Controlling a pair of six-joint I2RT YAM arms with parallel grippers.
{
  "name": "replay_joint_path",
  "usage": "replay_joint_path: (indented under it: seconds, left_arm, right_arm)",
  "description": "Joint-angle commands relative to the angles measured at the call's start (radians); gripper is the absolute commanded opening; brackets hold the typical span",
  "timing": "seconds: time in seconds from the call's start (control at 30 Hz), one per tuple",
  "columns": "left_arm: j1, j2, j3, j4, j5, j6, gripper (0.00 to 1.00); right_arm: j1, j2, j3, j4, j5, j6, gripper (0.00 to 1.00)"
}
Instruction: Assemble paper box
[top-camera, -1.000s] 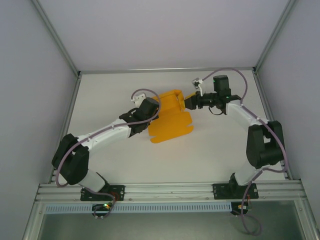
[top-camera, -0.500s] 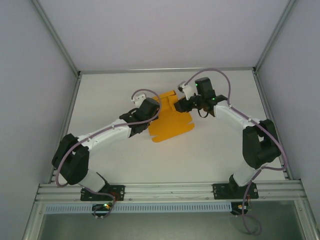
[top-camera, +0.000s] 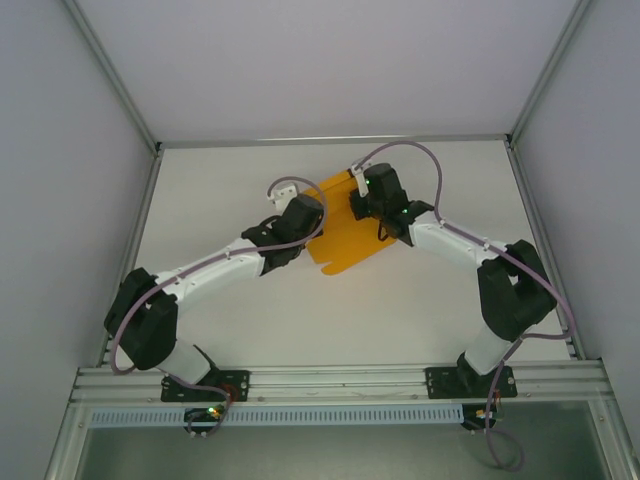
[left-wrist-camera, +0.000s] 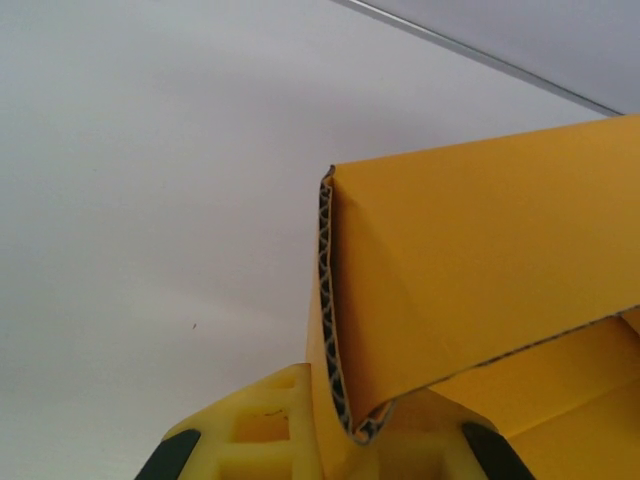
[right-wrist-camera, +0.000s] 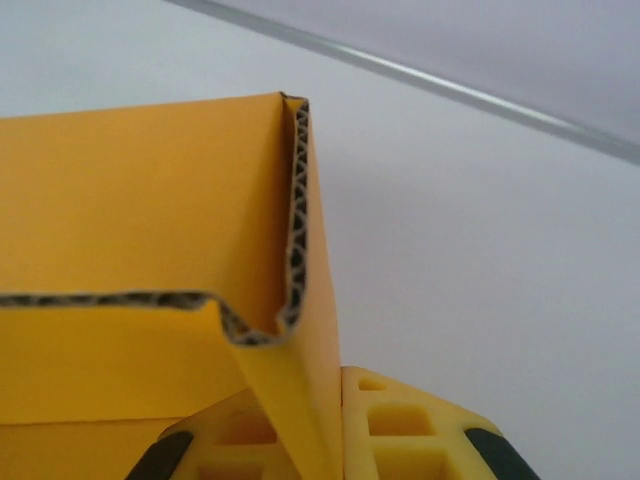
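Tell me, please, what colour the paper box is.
Orange-yellow paper box, best in top external view.

orange-yellow corrugated card box (top-camera: 345, 238), half-folded: one raised wall pinched in each pair of jaws, rounded flaps flat just beyond them.

- paper box (left-wrist-camera: 480, 270) is showing orange-yellow; cut edge above left gripper (left-wrist-camera: 348, 442) is running dark w/ wavy flutes.
- right gripper (right-wrist-camera: 318, 432) fingers (right-wrist-camera: 410, 425) are showing yellow, black corners.
- table (left-wrist-camera: 150, 200) beyond is reading white.
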Motion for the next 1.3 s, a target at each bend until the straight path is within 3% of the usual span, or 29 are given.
replay_joint_path:
  seconds: [0.0, 0.1, 0.17, 0.37, 0.57, 0.7, 0.77, 0.83, 0.9, 1.03, 1.1, 1.17, 1.27]
  left_arm:
    - [-0.014, 0.0, 0.027, -0.06, -0.014, -0.029, 0.0]
    - [-0.017, 0.016, 0.052, -0.109, -0.036, -0.056, 0.0]
    - [-0.021, 0.022, 0.061, -0.133, -0.058, -0.081, 0.0]
    - [-0.021, 0.018, 0.055, -0.139, -0.064, -0.11, 0.0]
    - [-0.02, 0.037, 0.071, -0.148, -0.062, -0.118, 0.0]
    - [-0.019, 0.045, 0.077, -0.146, -0.056, -0.112, 0.0]
    - [-0.018, 0.047, 0.076, -0.144, -0.053, -0.113, 0.0]
    - [-0.015, 0.047, 0.076, -0.139, -0.046, -0.109, 0.0]
    - [-0.015, 0.047, 0.075, -0.137, -0.04, -0.104, 0.0]
    - [-0.007, 0.041, 0.059, -0.108, -0.015, -0.085, 0.0]
    - [-0.005, 0.04, 0.055, -0.099, -0.001, -0.066, 0.0]
    - [-0.005, 0.04, 0.052, -0.097, 0.004, -0.062, 0.0]
    - [-0.003, 0.04, 0.046, -0.093, 0.008, -0.058, 0.0]
  right_arm:
    - [0.024, 0.055, 0.057, 0.03, 0.437, 0.04, 0.02]
    - [0.041, 0.14, 0.139, -0.06, 0.714, 0.029, 0.0]
    - [0.038, 0.183, 0.174, -0.067, 0.818, 0.009, 0.0]
    - [0.038, 0.25, 0.171, 0.067, 0.974, -0.091, 0.0]
    - [0.033, 0.304, 0.181, 0.19, 1.004, -0.218, 0.0]
    - [0.034, 0.267, 0.171, 0.078, 0.85, -0.077, 0.0]
    - [0.041, 0.244, 0.136, 0.119, 0.805, -0.074, 0.0]
    - [0.043, 0.209, 0.082, 0.175, 0.679, -0.085, 0.01]
    - [0.042, 0.162, 0.013, 0.226, 0.53, -0.081, 0.15]
    - [0.034, 0.051, -0.151, 0.363, 0.132, -0.108, 0.18]
    - [0.025, 0.009, -0.213, 0.402, -0.038, -0.123, 0.33]
    - [0.009, -0.028, -0.236, 0.385, -0.162, -0.128, 0.47]
    - [-0.015, -0.098, -0.267, 0.378, -0.285, -0.114, 0.59]
